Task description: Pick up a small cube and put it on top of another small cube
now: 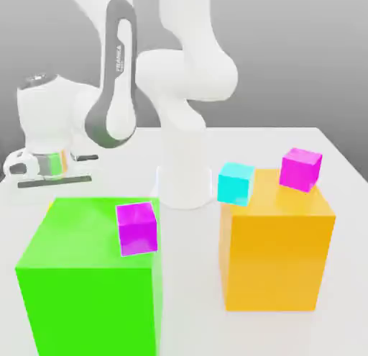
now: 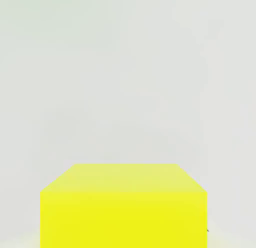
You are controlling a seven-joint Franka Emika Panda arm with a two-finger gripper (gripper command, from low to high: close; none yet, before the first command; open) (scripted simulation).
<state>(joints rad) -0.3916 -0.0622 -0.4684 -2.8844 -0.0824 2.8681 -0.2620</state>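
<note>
The small cube (image 2: 123,207), plain bright yellow, lies close under the hand in the hand view, on the pale table. At the exterior view's left, my gripper (image 1: 53,169) is down at the white table, shut on that small cube (image 1: 54,161), which shows as a pale yellowish patch under the white hand. Other small cubes stand apart from it. A magenta cube (image 1: 136,229) rests on the big green block (image 1: 86,283). A cyan cube (image 1: 236,183) and a second magenta cube (image 1: 300,168) rest on the big orange-yellow block (image 1: 277,254).
The arm's white base (image 1: 183,167) stands mid-table between the two big blocks. The green block fills the near left and the orange-yellow block the near right. The white table (image 1: 338,182) runs on to the exterior view's right.
</note>
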